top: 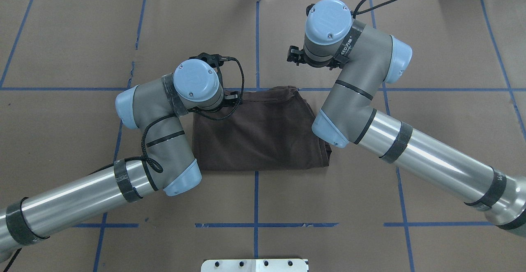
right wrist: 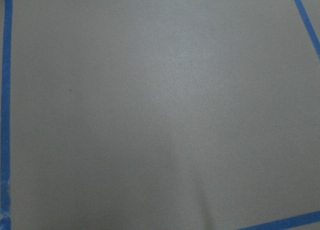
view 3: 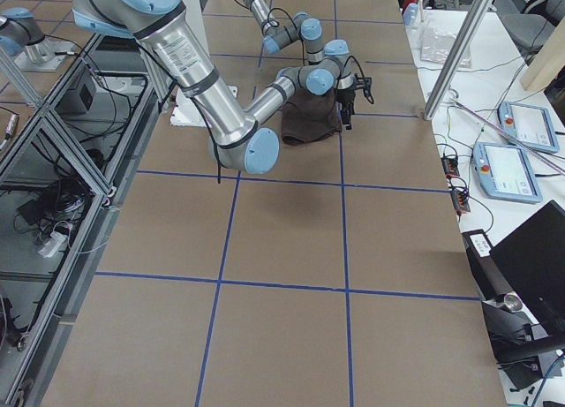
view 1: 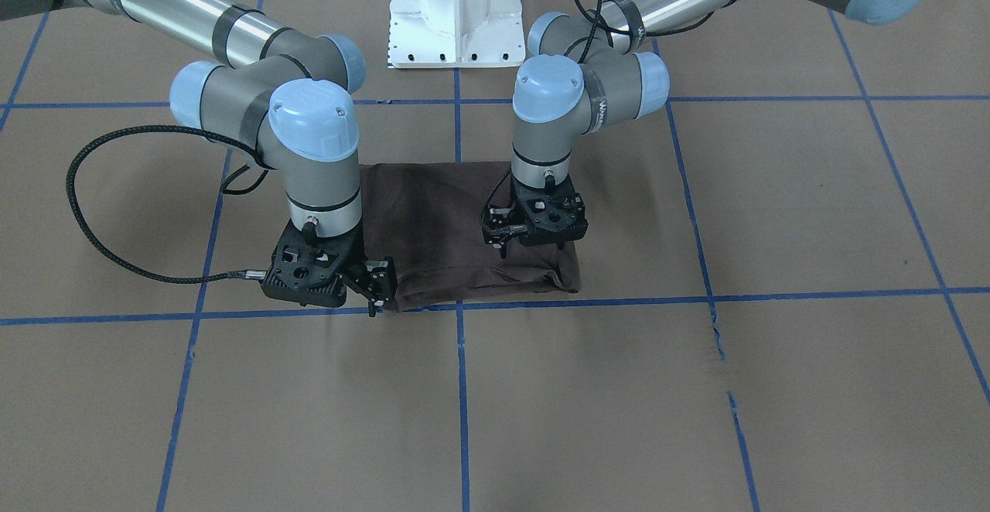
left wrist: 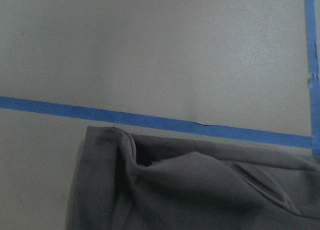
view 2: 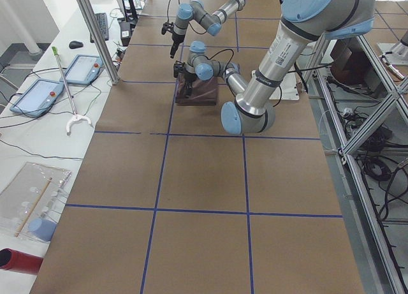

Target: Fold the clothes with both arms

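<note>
The dark brown T-shirt lies folded into a flat rectangle on the brown paper table, with its loose, rumpled edge on the side far from the robot. My left gripper hovers above that edge's corner, its fingers apart and nothing between them. The left wrist view looks down on this crumpled corner beside a blue tape line. My right gripper hangs open just off the opposite far corner, clear of the cloth. Only bare paper and tape show in the right wrist view. In the overhead view the shirt lies between the two arms.
Blue tape lines grid the paper-covered table. The white pedestal base stands behind the shirt on the robot's side. Off the table's far side are tablets, a grabber stick and metal posts.
</note>
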